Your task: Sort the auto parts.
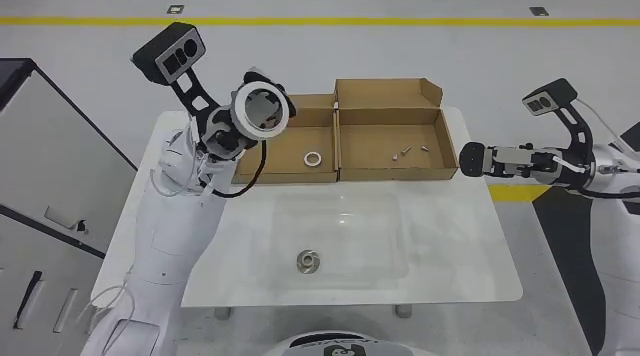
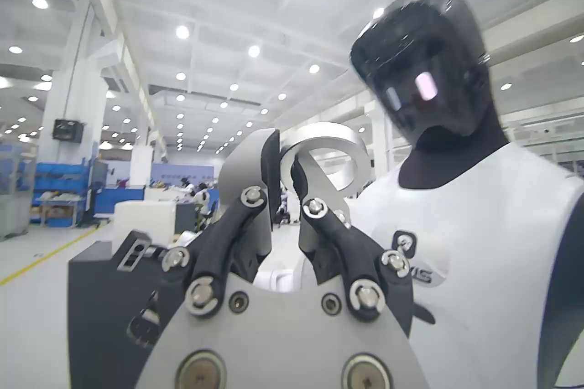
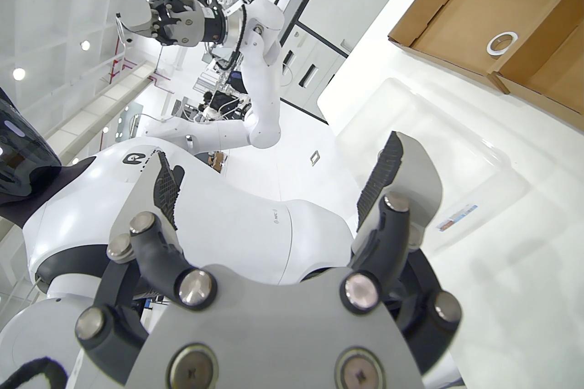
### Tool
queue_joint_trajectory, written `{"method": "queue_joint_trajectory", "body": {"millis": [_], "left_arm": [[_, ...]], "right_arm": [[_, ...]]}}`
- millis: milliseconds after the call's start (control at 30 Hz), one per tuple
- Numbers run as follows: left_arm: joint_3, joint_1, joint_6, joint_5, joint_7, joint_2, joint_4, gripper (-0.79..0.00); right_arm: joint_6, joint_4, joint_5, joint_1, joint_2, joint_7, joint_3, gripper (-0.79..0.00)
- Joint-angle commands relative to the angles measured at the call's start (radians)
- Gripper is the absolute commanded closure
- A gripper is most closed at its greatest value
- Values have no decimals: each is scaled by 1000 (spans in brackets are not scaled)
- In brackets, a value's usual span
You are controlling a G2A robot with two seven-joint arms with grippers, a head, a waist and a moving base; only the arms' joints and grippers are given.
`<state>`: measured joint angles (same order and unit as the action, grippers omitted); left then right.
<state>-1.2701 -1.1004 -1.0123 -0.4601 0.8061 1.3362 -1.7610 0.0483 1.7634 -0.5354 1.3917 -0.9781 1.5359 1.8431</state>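
Observation:
My left gripper (image 2: pixel 285 167) is raised off the table, shut on the rim of a wide silver metal ring (image 2: pixel 335 144). From above, that ring (image 1: pixel 265 111) hangs over the far left corner of the left cardboard box (image 1: pixel 290 161). A small white ring (image 1: pixel 313 159) lies in that box, also visible as the white ring (image 3: pixel 502 42) from the right wrist. The right cardboard box (image 1: pixel 390 116) holds small bolts (image 1: pixel 400 153). A round metal part (image 1: pixel 308 261) rests in the clear tray (image 1: pixel 385 256). My right gripper (image 3: pixel 278 176) stands open and empty beside the right box, at the table's right edge (image 1: pixel 463 159).
The two cardboard boxes sit side by side at the back of the white table (image 1: pixel 470 256). The clear tray lies in front of them at the middle. A grey cabinet (image 1: pixel 50 146) stands to the left of the table.

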Motion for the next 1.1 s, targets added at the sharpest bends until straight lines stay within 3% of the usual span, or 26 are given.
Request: {"method": "queue_joint_trajectory", "body": {"millis": [0, 133, 467, 967, 1067], "left_arm": [[1, -1, 0, 10, 1, 1, 6, 0], [11, 0, 0, 0, -17, 5, 3, 0], [29, 2, 0, -251, 0, 27, -14, 0], [32, 10, 0, -228, 2, 27, -13, 0], [19, 4, 41, -172, -5, 24, -20, 0]], "right_arm": [[0, 0, 0, 0, 0, 0, 0, -785], [0, 0, 0, 0, 0, 0, 0, -785], [0, 0, 0, 0, 0, 0, 0, -785], [0, 0, 0, 0, 0, 0, 0, -785], [0, 0, 0, 0, 0, 0, 0, -785]]}}
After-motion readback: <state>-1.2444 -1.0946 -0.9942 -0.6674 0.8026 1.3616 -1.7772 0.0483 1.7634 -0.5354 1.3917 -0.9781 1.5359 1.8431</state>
